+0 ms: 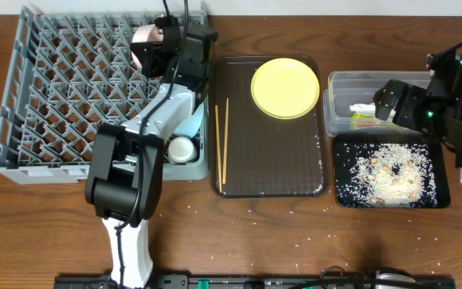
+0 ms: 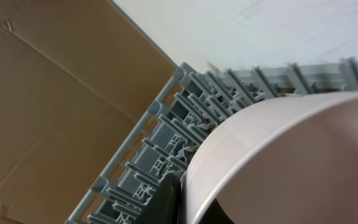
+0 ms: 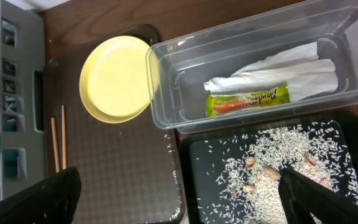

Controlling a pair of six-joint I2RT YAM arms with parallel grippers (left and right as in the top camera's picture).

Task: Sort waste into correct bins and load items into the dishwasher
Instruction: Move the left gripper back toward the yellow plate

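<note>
The left tool (image 1: 156,44) is clamping the smooth rim of the pale pink bowl (image 2: 291,155) at the far wall of the pegged grey dish rack (image 1: 62,88). The right tool (image 3: 180,202) — jaws apart — is hovering above the clear tub (image 3: 166,87) and rice-strewn black tray (image 3: 197,149).

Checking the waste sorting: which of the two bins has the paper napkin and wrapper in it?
The clear plastic tub, not the black tray: the white napkin and green-and-yellow wrapper lie inside it, while the tray holds only rice and beige scraps.
</note>
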